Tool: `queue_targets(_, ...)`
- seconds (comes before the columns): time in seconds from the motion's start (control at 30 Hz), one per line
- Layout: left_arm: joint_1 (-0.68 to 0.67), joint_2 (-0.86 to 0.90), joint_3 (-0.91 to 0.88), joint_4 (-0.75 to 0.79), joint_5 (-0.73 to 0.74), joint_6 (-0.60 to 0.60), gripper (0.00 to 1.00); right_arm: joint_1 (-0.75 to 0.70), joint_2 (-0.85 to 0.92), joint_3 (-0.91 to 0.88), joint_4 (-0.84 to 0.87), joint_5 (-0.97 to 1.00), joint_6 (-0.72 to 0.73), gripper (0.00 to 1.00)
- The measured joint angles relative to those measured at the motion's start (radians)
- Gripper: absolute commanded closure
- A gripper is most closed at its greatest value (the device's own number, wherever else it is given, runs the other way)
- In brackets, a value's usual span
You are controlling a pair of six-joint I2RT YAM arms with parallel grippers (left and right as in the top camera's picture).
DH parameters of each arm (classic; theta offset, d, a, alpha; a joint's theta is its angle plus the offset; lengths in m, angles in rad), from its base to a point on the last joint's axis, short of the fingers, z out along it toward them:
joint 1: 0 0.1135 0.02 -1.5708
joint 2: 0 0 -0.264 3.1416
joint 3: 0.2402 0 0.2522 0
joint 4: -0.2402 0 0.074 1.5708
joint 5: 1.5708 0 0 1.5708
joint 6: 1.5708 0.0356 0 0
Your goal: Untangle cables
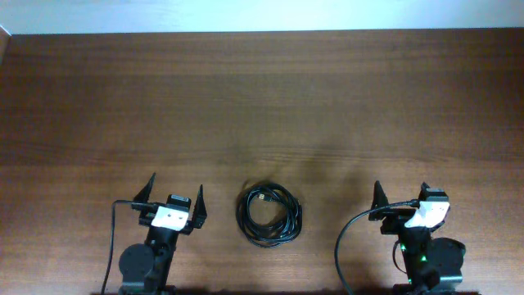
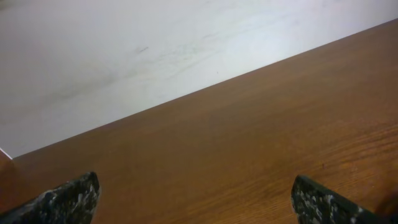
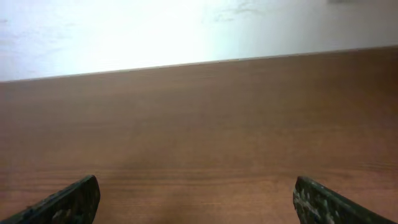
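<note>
**Coiled cables lie between two wide-open, empty grippers**

Overhead: the cables (image 1: 268,213) sit in one tight coil on the table (image 1: 262,98), between the left gripper (image 1: 175,187) and the right gripper (image 1: 401,190). Both are well apart from the coil, likely a rest pose before reaching. Left wrist: only spread fingertips (image 2: 68,198) over bare wood, no coil. Right wrist: the same.

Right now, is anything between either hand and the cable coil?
Nothing visible. The cables lie coiled on the table between the left hand and the right hand, both open. Only wood shows in each gap.
</note>
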Motion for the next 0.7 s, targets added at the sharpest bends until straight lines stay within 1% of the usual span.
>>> queue_targets(0.07,0.0,0.0,0.0,0.001,0.016,-0.028,0.01,0.0,0.0,-0.002,0.064,-0.082,0.0,0.01)
queue_targets(0.17,0.0,0.0,0.019,-0.011,0.039,-0.093,0.01,0.0,0.0,0.009,0.067,-0.177,0.0,0.01)
queue_targets(0.27,0.0,0.006,0.111,-0.037,0.076,-0.128,0.01,0.0,0.0,0.126,0.064,-0.233,0.005,0.01)
queue_targets(0.37,0.0,0.043,0.204,-0.082,0.105,-0.141,0.01,0.0,0.0,0.216,0.061,-0.256,0.057,0.01)
queue_targets(0.43,0.0,0.077,0.281,-0.109,0.124,-0.18,0.01,0.0,0.002,0.267,0.06,-0.305,0.082,0.01)
queue_targets(0.5,0.0,0.125,0.36,-0.134,0.159,-0.238,0.01,0.0,0.014,0.312,0.059,-0.363,0.141,0.01)
queue_targets(0.53,0.0,0.141,0.381,-0.136,0.177,-0.26,0.01,0.0,0.043,0.35,0.056,-0.426,0.177,0.01)
queue_targets(0.6,0.0,0.216,0.433,-0.142,0.249,-0.325,0.01,0.0,0.107,0.426,0.032,-0.526,0.205,0.01)
queue_targets(0.63,0.0,0.282,0.459,-0.141,0.313,-0.363,0.01,0.0,0.166,0.499,0.01,-0.579,0.212,0.01)
queue_targets(0.7,0.0,0.349,0.484,-0.153,0.392,-0.383,0.01,0.0,0.25,0.586,-0.109,-0.612,0.202,0.01)
